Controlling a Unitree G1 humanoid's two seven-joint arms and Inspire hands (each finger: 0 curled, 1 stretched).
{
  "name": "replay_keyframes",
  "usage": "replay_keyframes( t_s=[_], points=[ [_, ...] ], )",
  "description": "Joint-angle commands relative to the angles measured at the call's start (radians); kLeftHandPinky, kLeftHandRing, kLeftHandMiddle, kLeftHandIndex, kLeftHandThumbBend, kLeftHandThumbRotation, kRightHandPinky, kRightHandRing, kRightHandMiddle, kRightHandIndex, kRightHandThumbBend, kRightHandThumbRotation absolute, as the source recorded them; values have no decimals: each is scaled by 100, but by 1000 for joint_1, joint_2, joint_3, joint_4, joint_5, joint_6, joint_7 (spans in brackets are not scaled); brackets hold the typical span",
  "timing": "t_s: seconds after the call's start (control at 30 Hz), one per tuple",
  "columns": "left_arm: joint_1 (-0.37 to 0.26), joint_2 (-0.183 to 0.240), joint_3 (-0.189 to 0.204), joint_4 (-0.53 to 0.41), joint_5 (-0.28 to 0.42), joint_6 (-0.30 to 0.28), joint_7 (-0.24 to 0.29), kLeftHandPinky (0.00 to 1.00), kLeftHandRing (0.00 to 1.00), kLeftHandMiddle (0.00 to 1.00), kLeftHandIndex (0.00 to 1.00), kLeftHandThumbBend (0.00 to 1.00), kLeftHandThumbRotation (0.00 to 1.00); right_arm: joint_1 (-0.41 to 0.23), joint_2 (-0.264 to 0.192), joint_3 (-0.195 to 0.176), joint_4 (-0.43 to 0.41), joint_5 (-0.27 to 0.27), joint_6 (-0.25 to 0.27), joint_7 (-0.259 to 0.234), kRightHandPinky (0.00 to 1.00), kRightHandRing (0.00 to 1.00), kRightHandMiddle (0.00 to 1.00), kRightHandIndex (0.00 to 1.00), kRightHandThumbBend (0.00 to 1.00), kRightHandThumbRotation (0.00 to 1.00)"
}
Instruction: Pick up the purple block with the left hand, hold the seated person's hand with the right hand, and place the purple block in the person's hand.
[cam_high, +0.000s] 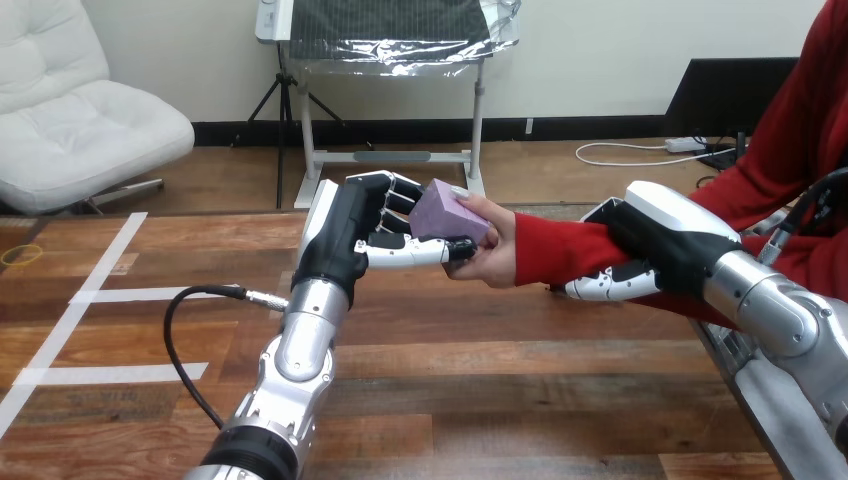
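Observation:
The purple block (446, 211) is pinched in my left hand (358, 232), fingers above it and thumb below, raised over the middle of the table. The block also rests in the person's hand (491, 247), which comes in from the right under a red sleeve and touches it from the right side. My right hand (640, 252) wraps the person's forearm in the red sleeve, fingers curled beneath it and the palm over the top.
The wooden table (480, 380) has white tape lines (100, 295) at its left part. A black cable (190, 330) loops from my left forearm over the table. The person's arm crosses the right side of the table.

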Motion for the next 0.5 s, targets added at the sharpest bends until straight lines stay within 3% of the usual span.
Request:
replay_keyframes(
  t_s=[0.0,0.33,0.47],
  points=[
    [-80,-58,-59,-7,27,-18,-25,38,41,43,43,83,0,-34,65,-14,-80,27,-19,7,30,34,39,41,58,44],
    [-57,-53,-62,-27,22,-8,-45,39,43,45,43,81,0,-31,62,-15,-71,24,-27,2,30,34,39,42,58,43],
    [-44,-46,-59,-43,8,9,-85,40,44,46,44,81,0,-31,61,-15,-63,24,-32,1,30,34,39,42,57,43]
  ],
)
